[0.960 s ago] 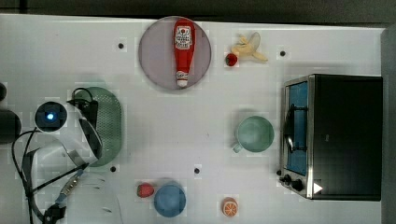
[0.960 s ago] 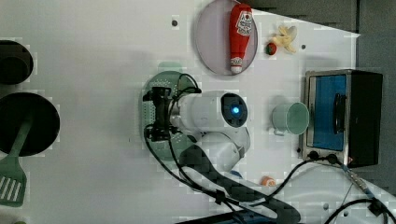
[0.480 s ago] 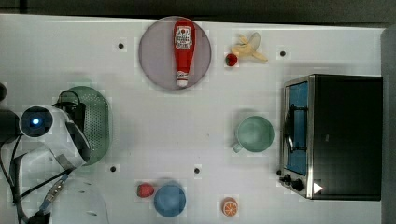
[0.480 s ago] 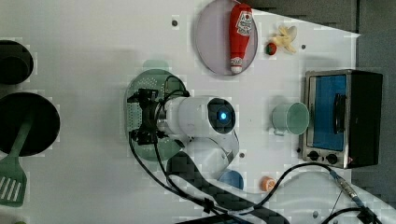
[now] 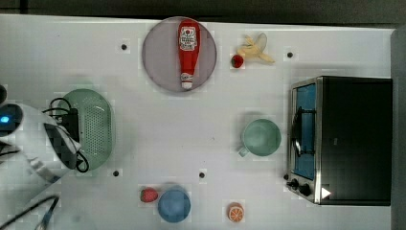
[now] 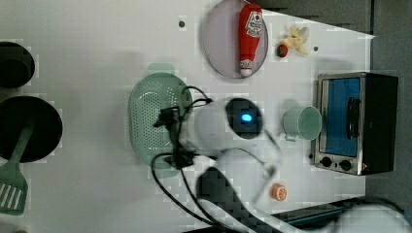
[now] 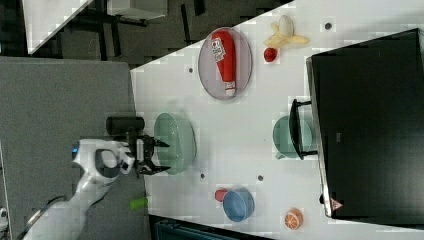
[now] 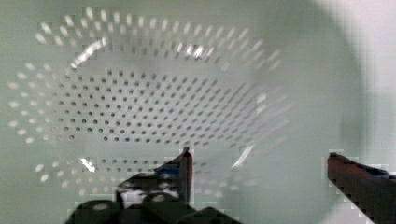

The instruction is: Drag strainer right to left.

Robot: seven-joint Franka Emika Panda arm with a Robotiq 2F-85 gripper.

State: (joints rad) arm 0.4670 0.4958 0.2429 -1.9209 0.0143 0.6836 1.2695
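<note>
Strainer (image 5: pixel 93 127) beside open hand (image 7: pixel 160 156), well apart from mug (image 5: pixel 261 137).

White table (image 5: pixel 143 139) with small dark holes, evenly lit. Dark grey floor (image 7: pixel 65 90) beside it in the right view; second white table (image 7: pixel 50 20) beyond.

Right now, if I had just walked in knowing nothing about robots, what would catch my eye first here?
Probably the white robot arm, its open gripper at the pale green strainer near the top view's left edge. Next, the red ketchup bottle lying on a grey plate at the top view's upper middle. Then the dark toaster oven with its blue door at the top view's right, a green mug beside it.
</note>
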